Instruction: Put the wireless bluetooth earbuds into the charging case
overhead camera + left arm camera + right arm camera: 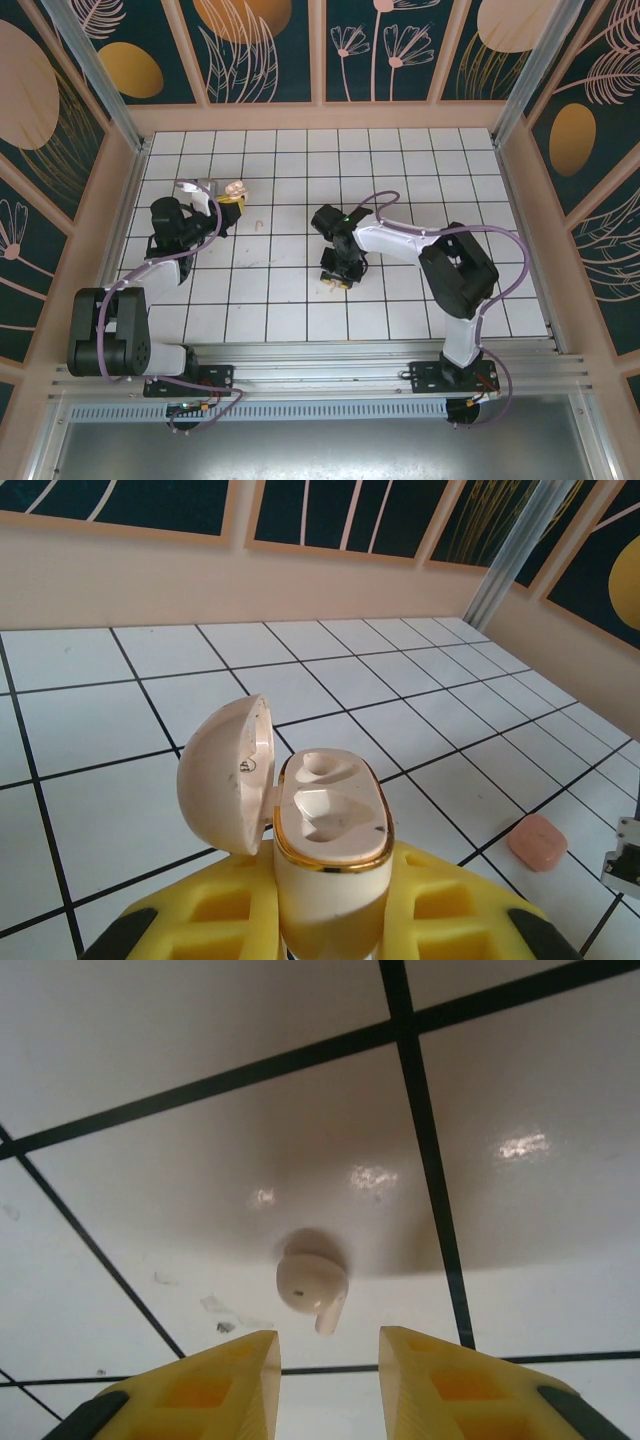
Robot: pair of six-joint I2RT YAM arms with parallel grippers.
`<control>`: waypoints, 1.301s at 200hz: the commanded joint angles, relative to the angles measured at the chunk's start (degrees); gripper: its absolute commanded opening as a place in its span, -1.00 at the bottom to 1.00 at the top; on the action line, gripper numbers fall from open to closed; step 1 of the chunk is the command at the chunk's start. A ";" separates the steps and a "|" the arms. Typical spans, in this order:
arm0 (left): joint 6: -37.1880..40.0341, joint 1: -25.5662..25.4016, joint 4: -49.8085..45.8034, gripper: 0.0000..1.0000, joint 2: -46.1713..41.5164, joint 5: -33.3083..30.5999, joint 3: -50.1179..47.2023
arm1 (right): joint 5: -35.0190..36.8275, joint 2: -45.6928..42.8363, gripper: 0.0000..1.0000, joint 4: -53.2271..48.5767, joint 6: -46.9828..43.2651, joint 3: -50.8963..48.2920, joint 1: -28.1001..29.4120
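Observation:
In the left wrist view my left gripper (330,925) is shut on the pale beige charging case (335,855), held upright between the yellow fingers (205,920). Its lid (225,775) is swung open to the left and both gold-rimmed sockets are bare. From above, that gripper (228,203) and the case (237,190) are at the left of the tiled floor. My right gripper (338,278) points down at mid-floor. Its jaws (328,1360) stand open, and a pale beige earbud (312,1285) lies on the tile just beyond the tips, stem towards them.
A salmon-pink rounded pebble-like piece (537,842) lies on the tiles to the right of the held case, and from above it is hidden under the right arm. Wooden walls (320,115) ring the white tiled floor (400,170).

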 commanded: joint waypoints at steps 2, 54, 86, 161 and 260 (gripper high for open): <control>1.46 0.25 -0.84 -0.78 -1.49 0.22 1.66 | 0.50 1.43 -0.36 0.68 0.32 -0.06 -0.82; 1.57 0.30 -0.93 -0.77 -1.07 0.34 1.68 | -0.12 3.91 -0.40 1.16 -1.08 0.61 -0.96; 1.66 0.25 -1.06 -0.77 -0.83 0.26 1.70 | -0.82 5.35 -0.43 1.85 -1.70 1.28 -0.96; 2.06 0.30 -0.67 -0.77 -0.29 1.77 1.52 | 2.73 4.08 -0.62 1.50 -3.10 0.88 -0.74; 22.75 -2.94 -2.98 -0.78 -2.95 19.49 -1.80 | 17.92 -8.26 -0.65 17.33 -22.44 8.15 0.65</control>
